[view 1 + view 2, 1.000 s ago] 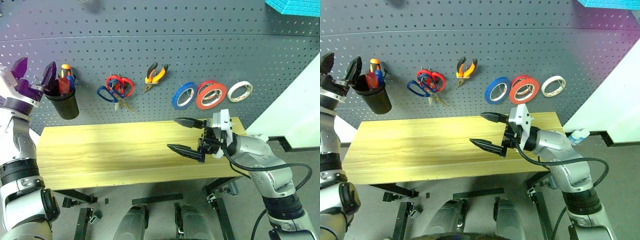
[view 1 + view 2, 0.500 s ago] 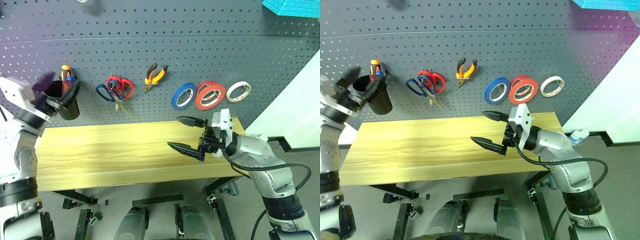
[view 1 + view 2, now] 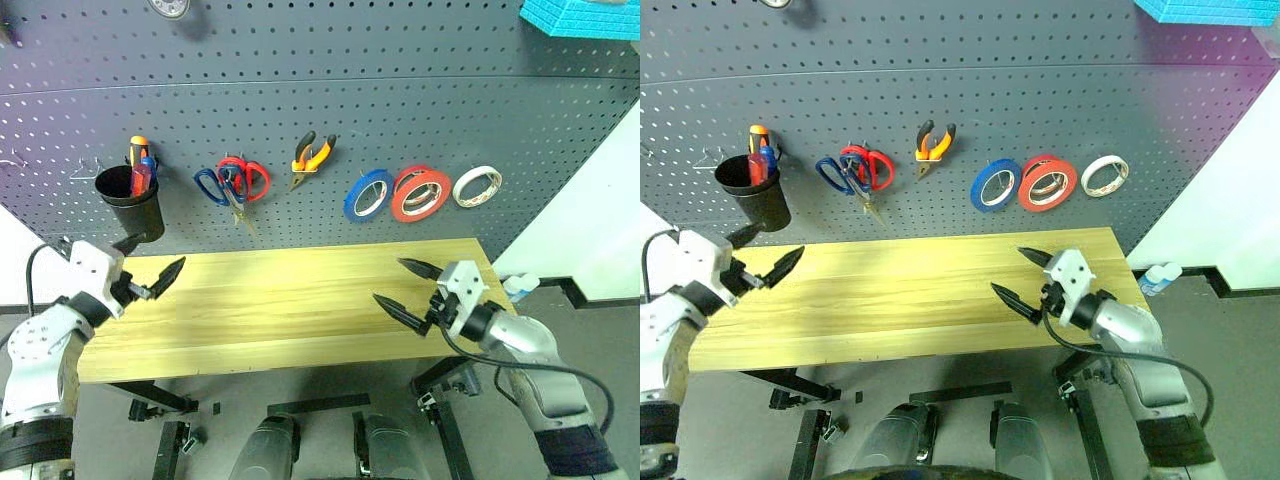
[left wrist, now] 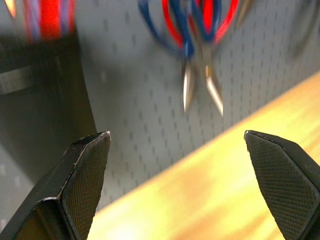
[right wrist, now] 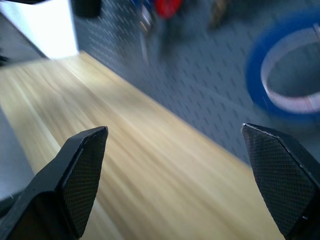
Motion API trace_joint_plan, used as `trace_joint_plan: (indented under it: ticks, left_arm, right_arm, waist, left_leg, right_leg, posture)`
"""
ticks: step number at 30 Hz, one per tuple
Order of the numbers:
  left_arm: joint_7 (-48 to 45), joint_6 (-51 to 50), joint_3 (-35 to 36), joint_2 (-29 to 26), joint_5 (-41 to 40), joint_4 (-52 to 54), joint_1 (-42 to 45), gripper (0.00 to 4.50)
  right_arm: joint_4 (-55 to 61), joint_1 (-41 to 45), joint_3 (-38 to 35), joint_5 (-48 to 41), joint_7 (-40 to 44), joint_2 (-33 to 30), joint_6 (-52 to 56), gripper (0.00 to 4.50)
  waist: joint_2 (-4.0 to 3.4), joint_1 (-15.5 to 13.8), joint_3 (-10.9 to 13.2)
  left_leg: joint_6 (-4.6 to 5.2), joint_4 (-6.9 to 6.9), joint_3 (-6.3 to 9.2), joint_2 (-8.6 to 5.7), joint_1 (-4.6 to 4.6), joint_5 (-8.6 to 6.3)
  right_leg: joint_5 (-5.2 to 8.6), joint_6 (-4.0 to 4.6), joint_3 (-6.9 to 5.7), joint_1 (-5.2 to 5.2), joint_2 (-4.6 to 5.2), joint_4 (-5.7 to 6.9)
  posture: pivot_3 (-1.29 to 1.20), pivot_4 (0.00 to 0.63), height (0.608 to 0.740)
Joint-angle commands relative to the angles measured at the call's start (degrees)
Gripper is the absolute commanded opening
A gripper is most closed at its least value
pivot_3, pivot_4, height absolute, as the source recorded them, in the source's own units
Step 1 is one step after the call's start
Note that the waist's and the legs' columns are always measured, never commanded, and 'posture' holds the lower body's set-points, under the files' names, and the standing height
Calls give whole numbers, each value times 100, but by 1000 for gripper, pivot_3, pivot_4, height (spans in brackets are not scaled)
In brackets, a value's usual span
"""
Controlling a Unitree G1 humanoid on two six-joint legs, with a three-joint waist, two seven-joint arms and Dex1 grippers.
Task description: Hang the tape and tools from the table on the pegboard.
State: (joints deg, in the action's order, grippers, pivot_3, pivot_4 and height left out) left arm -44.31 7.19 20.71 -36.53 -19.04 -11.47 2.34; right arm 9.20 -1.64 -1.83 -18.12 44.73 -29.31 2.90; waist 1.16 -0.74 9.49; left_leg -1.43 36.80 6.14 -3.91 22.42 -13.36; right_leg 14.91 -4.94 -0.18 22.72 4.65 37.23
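The red-orange tape [image 3: 422, 193] hangs on the dark grey pegboard [image 3: 400, 90]. To its left hang the orange-and-black pliers [image 3: 312, 153] and dark-handled scissors [image 3: 222, 186] overlapping red-handled ones. A red-handled screwdriver [image 3: 136, 166] stands in a black cup [image 3: 130, 207]. My left gripper [image 3: 162, 250] is open over the left end of the wooden table [image 3: 270, 300], below the cup; in its wrist view the left gripper [image 4: 176, 133] faces the scissors [image 4: 199, 55]. My right gripper [image 3: 388, 279] is open over the table's right front part, holding nothing.
A blue tape ring [image 3: 367, 193] and a white tape ring [image 3: 478, 185] flank the red-orange one. A teal block [image 3: 580, 16] sits at the top right. A small bottle [image 3: 517, 286] stands beyond the table's right end.
Both arms have come down. The left gripper dropped from beside the black cup to the table's left end. The right gripper sank and moved right. Both stay open.
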Motion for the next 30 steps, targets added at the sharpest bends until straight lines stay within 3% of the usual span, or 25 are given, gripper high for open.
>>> trace_joint_plan:
  ticks: [1, 11, 17, 30]
  left_arm:
    - [6, 441, 20, 64, 125, -74, -134, 4468]
    - [-38, 841, -518, 438, 462, 58, -602, 4468]
    - [38, 892, -919, 692, 592, 274, -571, 4468]
    - [-71, 1631, -1683, 681, 1252, -60, -805, 4468]
  right_arm:
    - [63, -435, -368, 51, -66, -65, -382, 4500]
    - [58, -1656, -800, -70, -323, 211, -566, 4500]
    - [111, -1646, -713, -57, -392, 279, -566, 4500]
    - [2, -1445, -580, 61, -471, 373, -571, 4500]
  waist:
    - [-6, -11, -10]
    - [-52, 16, -74]
    - [-75, 3, -107]
    - [-87, 4, -117]
  left_leg:
    - [0, 0, 1, 1, 0, 0]
    - [1, 0, -2, 10, -5, -3]
    - [0, 1, -4, 12, -9, -4]
    - [2, 1, -4, 13, -6, -5]
  right_leg:
    - [0, 0, 0, -1, 0, 0]
    - [14, 22, 2, -12, 0, -11]
    - [28, 9, 3, -18, 2, -14]
    - [30, 11, 3, -16, 2, -18]
  posture:
    - [15, 99, 740]
    - [-1, 93, 740]
    - [-13, 91, 740]
    - [-30, 90, 740]
